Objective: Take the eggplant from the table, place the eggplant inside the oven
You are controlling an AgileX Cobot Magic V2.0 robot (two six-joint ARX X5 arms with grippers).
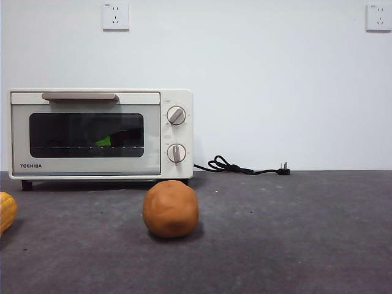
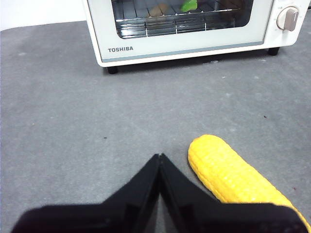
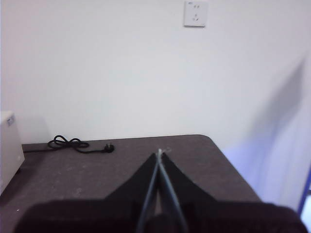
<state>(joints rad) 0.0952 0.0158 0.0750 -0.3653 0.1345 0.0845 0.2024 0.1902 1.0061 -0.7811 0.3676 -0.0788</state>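
The cream-white oven [image 1: 101, 135] stands at the back left of the table [image 1: 294, 233] with its glass door closed. Through the glass I see the eggplant [image 1: 119, 138] lying on the wire rack, its green stem cap [image 1: 104, 141] bright and its dark body faint. The left wrist view shows the same green cap [image 2: 189, 6] behind the oven's [image 2: 194, 43] door. My left gripper [image 2: 159, 156] is shut and holds nothing, low over the table in front of the oven. My right gripper [image 3: 159, 153] is shut and holds nothing, off at the table's right side.
A round orange-brown lump [image 1: 171, 209] sits in front of the oven. A yellow corn cob [image 2: 233, 177] lies beside my left gripper and shows as a yellow end [image 1: 6, 211] at the front view's left edge. The oven's black cord and plug [image 1: 245, 166] trail along the back.
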